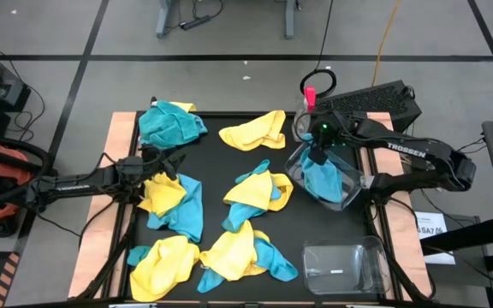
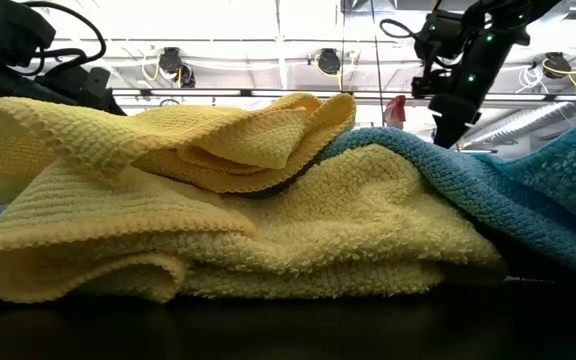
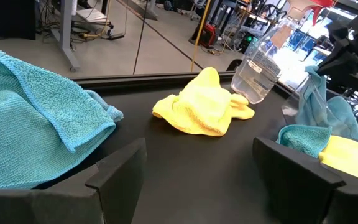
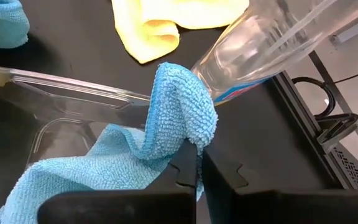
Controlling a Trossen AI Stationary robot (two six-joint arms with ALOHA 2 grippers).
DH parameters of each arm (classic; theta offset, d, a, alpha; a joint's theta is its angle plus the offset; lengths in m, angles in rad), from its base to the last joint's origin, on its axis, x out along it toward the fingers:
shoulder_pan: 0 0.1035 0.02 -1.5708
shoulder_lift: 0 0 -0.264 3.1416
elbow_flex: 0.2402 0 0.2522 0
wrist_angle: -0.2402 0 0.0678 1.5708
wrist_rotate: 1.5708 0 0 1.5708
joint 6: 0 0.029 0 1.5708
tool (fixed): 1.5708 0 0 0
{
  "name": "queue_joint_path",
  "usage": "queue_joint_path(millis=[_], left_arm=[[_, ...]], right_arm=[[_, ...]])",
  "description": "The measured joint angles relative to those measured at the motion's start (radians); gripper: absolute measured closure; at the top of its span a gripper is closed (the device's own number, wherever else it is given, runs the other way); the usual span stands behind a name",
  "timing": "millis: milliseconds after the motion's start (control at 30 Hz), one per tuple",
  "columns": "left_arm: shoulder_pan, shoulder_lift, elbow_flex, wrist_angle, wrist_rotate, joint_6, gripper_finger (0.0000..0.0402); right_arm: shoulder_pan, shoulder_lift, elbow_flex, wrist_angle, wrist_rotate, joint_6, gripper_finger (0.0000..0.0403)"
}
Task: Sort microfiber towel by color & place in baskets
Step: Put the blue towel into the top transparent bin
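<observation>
Several yellow and blue microfiber towels lie in heaps on the black table. My right gripper [image 1: 317, 156] [image 4: 199, 152] is shut on a blue towel [image 1: 323, 181] above the farther clear basket [image 1: 355, 190] at the table's right side. The second clear basket [image 1: 341, 265] stands at the near right corner, with nothing in it. My left gripper [image 1: 171, 162] [image 3: 197, 162] hovers open at the table's left, between a blue towel [image 3: 36, 124] at the far left corner and a yellow-and-blue heap [image 1: 174, 201]. It touches nothing. My right gripper pinches a bunched fold of the blue towel [image 4: 185, 118] between its two fingers, coming from above and pointing down. The towel hangs slack below the fingers, and its lower part [image 4: 98, 171] lies inside the basket, past the clear rim [image 4: 73, 84].
A clear spray bottle with a pink top [image 1: 306, 107] [image 4: 260, 43] stands just beyond the farther basket, close to my right gripper. A yellow towel [image 1: 255, 130] [image 3: 201, 106] lies at the far middle. Mixed yellow and blue heaps [image 2: 218, 210] fill the table's middle and near side.
</observation>
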Motion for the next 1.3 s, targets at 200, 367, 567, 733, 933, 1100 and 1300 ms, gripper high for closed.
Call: queue_joint_path(millis=[200, 367, 567, 733, 933, 1100, 1300], left_arm=[[0.0, 0.0, 0.0, 0.0, 0.0, 0.0, 0.0103], [0.0, 0.0, 0.0, 0.0, 0.0, 0.0, 0.0103], [0.0, 0.0, 0.0, 0.0, 0.0, 0.0, 0.0103], [0.0, 0.0, 0.0, 0.0, 0.0, 0.0, 0.0103], [0.0, 0.0, 0.0, 0.0, 0.0, 0.0, 0.0103], [0.0, 0.0, 0.0, 0.0, 0.0, 0.0, 0.0103], [0.0, 0.0, 0.0, 0.0, 0.0, 0.0, 0.0103]], right_arm=[[0.0, 0.004, 0.0, 0.004, 0.0, 0.0, 0.0398], [0.0, 0.004, 0.0, 0.006, 0.002, 0.0, 0.037], [0.0, 0.004, 0.001, 0.006, 0.003, 0.002, 0.0327], [0.0, 0.004, 0.001, -0.002, -0.001, 0.013, 0.0345], [0.002, 0.004, 0.001, -0.079, -0.102, 0.025, 0.0396], [0.042, 0.004, 0.0, -0.163, -0.202, 0.069, 0.0399], [0.138, 0.003, -0.091, -0.122, -0.272, 0.137, 0.04]])
